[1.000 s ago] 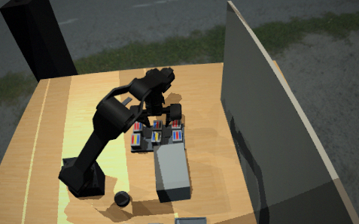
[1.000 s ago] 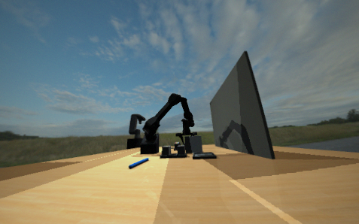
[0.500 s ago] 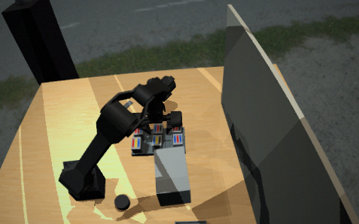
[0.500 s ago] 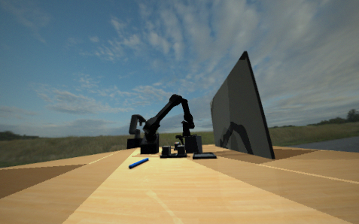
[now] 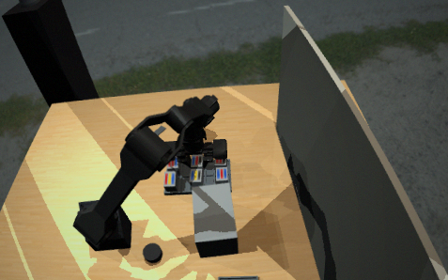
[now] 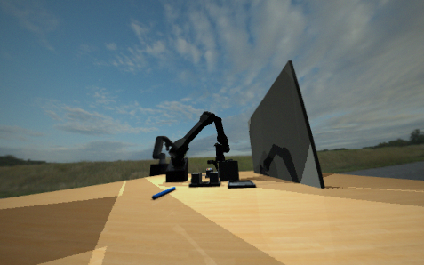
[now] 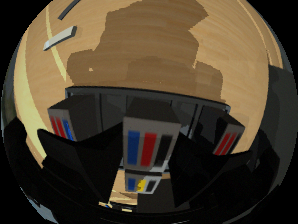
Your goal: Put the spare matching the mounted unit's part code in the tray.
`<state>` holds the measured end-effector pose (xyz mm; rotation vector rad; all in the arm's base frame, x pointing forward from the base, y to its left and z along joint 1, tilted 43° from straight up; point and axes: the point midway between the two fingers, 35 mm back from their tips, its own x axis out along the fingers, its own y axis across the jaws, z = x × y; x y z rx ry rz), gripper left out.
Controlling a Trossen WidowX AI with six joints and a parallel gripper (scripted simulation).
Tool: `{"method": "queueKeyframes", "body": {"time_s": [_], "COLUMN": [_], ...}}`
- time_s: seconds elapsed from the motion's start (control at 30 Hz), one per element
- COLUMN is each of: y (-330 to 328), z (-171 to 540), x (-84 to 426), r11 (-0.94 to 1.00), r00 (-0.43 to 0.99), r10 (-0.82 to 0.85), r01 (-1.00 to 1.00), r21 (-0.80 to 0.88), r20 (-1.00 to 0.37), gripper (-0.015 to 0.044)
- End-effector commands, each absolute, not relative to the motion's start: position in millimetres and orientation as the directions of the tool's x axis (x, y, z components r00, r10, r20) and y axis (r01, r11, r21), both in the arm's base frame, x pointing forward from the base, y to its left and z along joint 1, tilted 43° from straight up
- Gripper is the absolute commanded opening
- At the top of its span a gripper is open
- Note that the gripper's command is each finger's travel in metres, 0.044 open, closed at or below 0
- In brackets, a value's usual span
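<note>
Wrist view is where we get the best look: our gripper is down over the rack of spares, and the fingers are pinching the middle spare of the far row, the one whose label shows a blue stripe next to a red one. The dark fingers sit tight on either side of that block. Just below the fingers, closer to us, we can see another spare with a blue and yellow label peeking out. Out past each finger there's one more spare, one on the left and one on the right, both with reddish stripes, though we can't read them properly.

From the top view, the arm bends over the rack, and the front row of spares sits just on the near side of the fingers. The grey mounted unit stands right in front of that front row, well clear of the fingers. A big dark panel leans up off to the right side. We also spot a small black puck near the arm's base.

Exterior view shows a blue stick lying on the wooden table, well apart from the gripper, plus a flat dark tray just beside the rack.
</note>
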<state>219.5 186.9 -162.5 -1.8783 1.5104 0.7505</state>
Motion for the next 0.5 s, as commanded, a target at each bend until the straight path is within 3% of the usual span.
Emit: {"method": "queueKeyframes", "body": {"time_s": [0.0,0.17,0.47], "y": [187.0,187.0,190.5], "z": [-162.5,-162.5,-159.1], "x": [219.7,219.7,219.1], "r11": [-0.165,-0.165,-0.166], "r00": [0.19,0.19,0.19], "r10": [-0.636,-0.636,-0.636], "r01": [-0.98,-0.98,-0.98], "r21": [-0.108,-0.108,-0.108], "r20": [-0.748,-0.748,-0.748], "gripper": [0.0115,0.0,0.0]}}
